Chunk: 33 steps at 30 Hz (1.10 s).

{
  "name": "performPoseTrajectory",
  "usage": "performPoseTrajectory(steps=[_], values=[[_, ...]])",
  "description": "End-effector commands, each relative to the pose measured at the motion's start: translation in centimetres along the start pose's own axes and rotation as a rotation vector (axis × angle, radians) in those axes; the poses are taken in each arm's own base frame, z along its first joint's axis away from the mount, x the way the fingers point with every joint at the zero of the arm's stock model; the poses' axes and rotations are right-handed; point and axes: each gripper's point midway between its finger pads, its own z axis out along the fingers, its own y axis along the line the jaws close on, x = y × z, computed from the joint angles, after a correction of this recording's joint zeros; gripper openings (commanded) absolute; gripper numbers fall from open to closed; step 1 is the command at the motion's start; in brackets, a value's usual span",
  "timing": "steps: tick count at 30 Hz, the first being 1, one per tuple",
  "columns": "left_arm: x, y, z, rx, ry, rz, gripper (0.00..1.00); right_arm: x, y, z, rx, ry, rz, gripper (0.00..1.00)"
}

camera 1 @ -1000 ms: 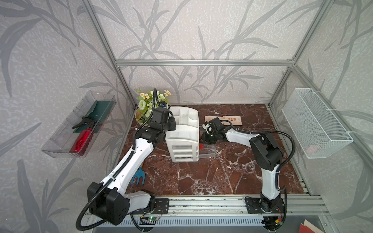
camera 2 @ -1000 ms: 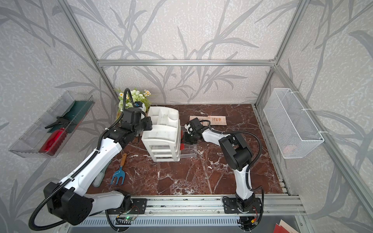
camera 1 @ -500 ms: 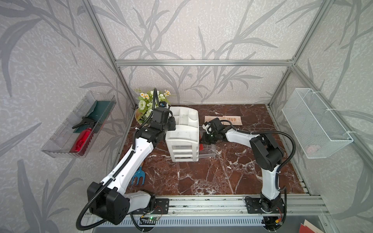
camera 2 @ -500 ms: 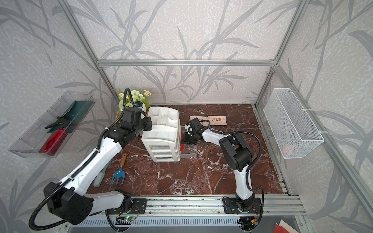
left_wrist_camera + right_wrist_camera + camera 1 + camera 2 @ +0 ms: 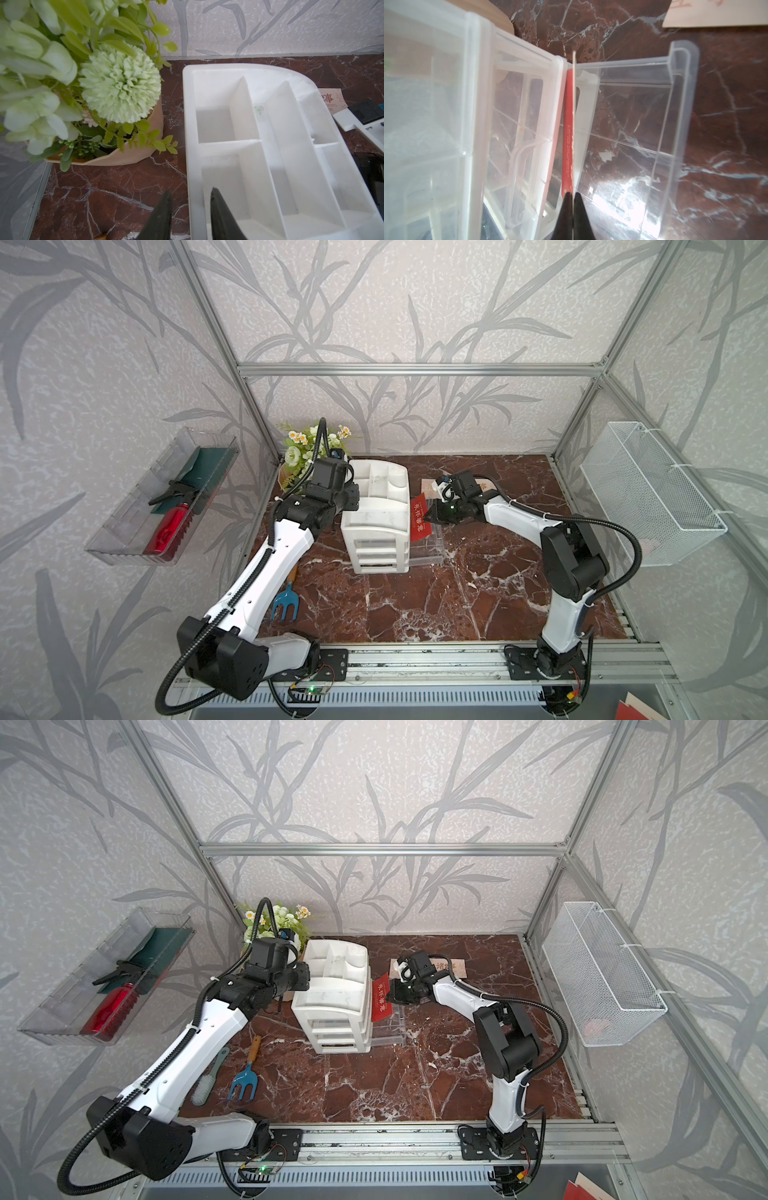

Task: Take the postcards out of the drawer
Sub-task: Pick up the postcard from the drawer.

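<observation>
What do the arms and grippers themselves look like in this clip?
The left arm and right arm have white links, black joint housings and a black corrugated cable each. The left gripper and right gripper have black, tapering jaws.

My right end effector is now closed, pinching the red card by its edge. The card no longer lies low in the drawer; it stands raised and tilted on edge over it, just beside the organiser. My left end effector now has its jaws apart, one on each side of the organiser's wall.
</observation>
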Motion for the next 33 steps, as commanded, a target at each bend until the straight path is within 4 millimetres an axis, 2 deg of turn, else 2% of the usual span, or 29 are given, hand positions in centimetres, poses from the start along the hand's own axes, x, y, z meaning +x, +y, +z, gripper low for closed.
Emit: performPoseTrajectory(steps=[1,9,16,17,20,27,33], values=[[-1.1,0.1,-1.0,0.005,-0.006,0.034,0.34,-1.3,0.8,-3.0,0.018,-0.024,-0.070,0.02],[-4.1,-0.4,-2.7,0.029,-0.064,0.067,0.36,-3.7,0.9,-9.0,0.036,-0.060,-0.174,0.02],[-5.2,-1.4,-4.2,0.093,-0.089,0.106,0.36,-3.7,3.9,-13.2,-0.039,-0.044,-0.341,0.03],[-5.3,-1.6,-4.5,0.104,-0.094,0.111,0.36,-3.5,4.9,-14.5,-0.056,-0.056,-0.372,0.03],[-5.5,-2.5,-5.6,0.165,-0.106,0.135,0.37,-2.9,6.7,-16.2,-0.104,-0.047,-0.423,0.03],[-4.8,-6.9,-8.7,0.424,-0.098,0.212,0.38,-0.2,12.1,-20.4,-0.318,-0.063,-0.594,0.05],[-3.6,-9.9,-10.3,0.598,-0.086,0.261,0.39,3.1,15.4,-21.9,-0.477,-0.045,-0.714,0.06]])
